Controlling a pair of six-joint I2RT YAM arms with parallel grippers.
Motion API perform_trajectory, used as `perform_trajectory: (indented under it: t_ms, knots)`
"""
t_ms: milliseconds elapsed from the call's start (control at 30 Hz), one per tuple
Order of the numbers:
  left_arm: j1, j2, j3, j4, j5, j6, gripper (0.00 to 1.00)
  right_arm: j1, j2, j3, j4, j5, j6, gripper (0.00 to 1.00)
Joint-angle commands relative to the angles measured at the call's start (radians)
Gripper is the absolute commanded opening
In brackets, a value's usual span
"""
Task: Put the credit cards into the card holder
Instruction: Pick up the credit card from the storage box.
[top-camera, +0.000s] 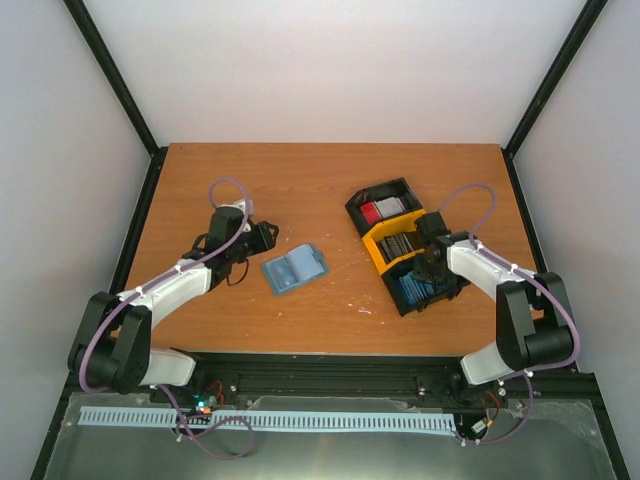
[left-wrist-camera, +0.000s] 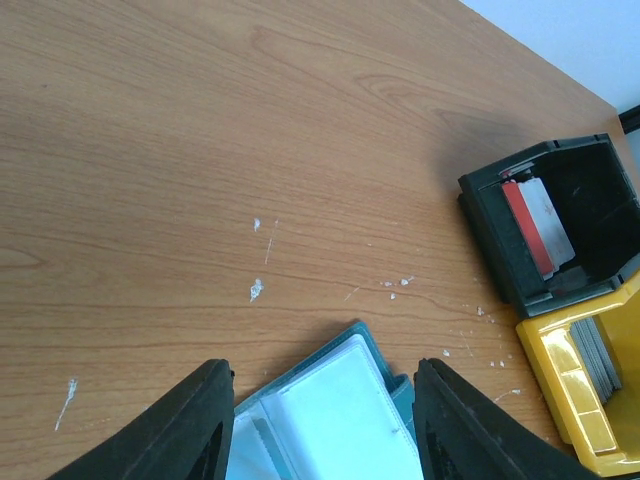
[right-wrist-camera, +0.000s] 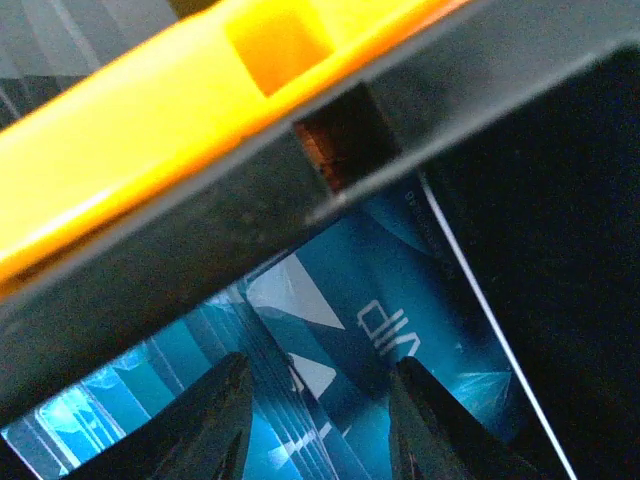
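Note:
The card holder (top-camera: 293, 268) lies open on the table, blue-grey with clear inner pockets. My left gripper (top-camera: 264, 237) hovers just left of it, open; in the left wrist view the card holder (left-wrist-camera: 335, 415) shows between the spread fingers (left-wrist-camera: 195, 425), untouched. My right gripper (top-camera: 432, 272) reaches down into the near compartment of the black-and-yellow tray (top-camera: 372, 243). In the right wrist view it (right-wrist-camera: 315, 420) stands open, its fingers straddling a leaning stack of blue credit cards (right-wrist-camera: 385, 325). Red credit cards (top-camera: 384, 210) stand in the far compartment and grey ones (top-camera: 400, 243) in the middle.
The tray sits slanted at the right of the wooden table. Its yellow divider (right-wrist-camera: 150, 140) and black wall crowd close above my right fingers. White specks (left-wrist-camera: 256, 290) dot the wood beyond the holder. The red card (left-wrist-camera: 525, 225) and the yellow compartment (left-wrist-camera: 575, 400) show at the right of the left wrist view.

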Motion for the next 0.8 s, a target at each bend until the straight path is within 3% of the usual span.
perform_trajectory:
  t_ms: [0, 767]
  knots:
    - [0.013, -0.007, 0.026, 0.025, 0.011, 0.027, 0.51, -0.011, 0.030, -0.007, 0.045, -0.020, -0.003, 0.39]
    - [0.019, 0.020, 0.030, 0.030, 0.041, 0.014, 0.51, -0.124, -0.045, 0.003, 0.024, -0.067, -0.003, 0.34]
